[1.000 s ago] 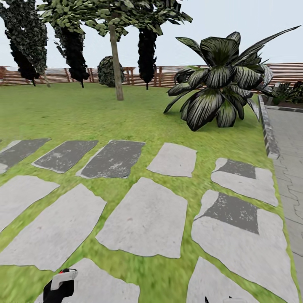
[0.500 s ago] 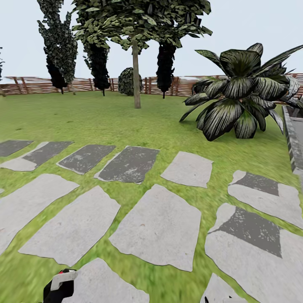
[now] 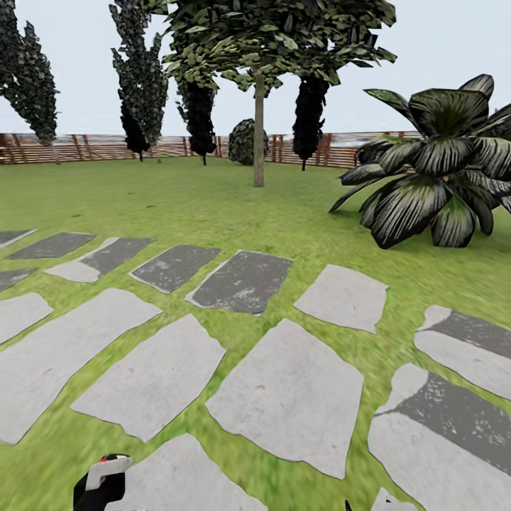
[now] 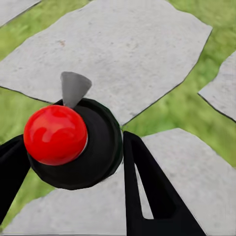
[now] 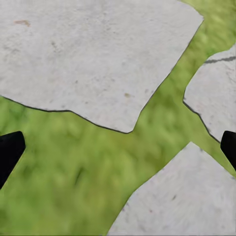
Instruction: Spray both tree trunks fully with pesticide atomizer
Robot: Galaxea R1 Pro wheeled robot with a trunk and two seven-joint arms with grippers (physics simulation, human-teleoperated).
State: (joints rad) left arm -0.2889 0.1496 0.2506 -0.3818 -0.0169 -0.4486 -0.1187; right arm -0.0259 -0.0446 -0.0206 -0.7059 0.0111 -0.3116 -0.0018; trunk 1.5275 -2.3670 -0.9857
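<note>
Presently, left pincer (image 4: 73, 157) clasped the pesticide atomizer (image 4: 73, 142) above paving stones (image 3: 287, 397); right pincer (image 5: 118, 147) spread wide over grass; one tree trunk (image 3: 259, 135) stood far across the lawn (image 3: 177, 206).

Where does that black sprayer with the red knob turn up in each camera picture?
Head view: the atomizer sits at the bottom edge, left of centre.
Left wrist view: it is left of the middle, red knob toward the camera, between the black left fingers.
Right wrist view: right fingers wide apart at the picture's edges, over stone and grass.
Shared landmark: the pale paving stones set in grass.
</note>
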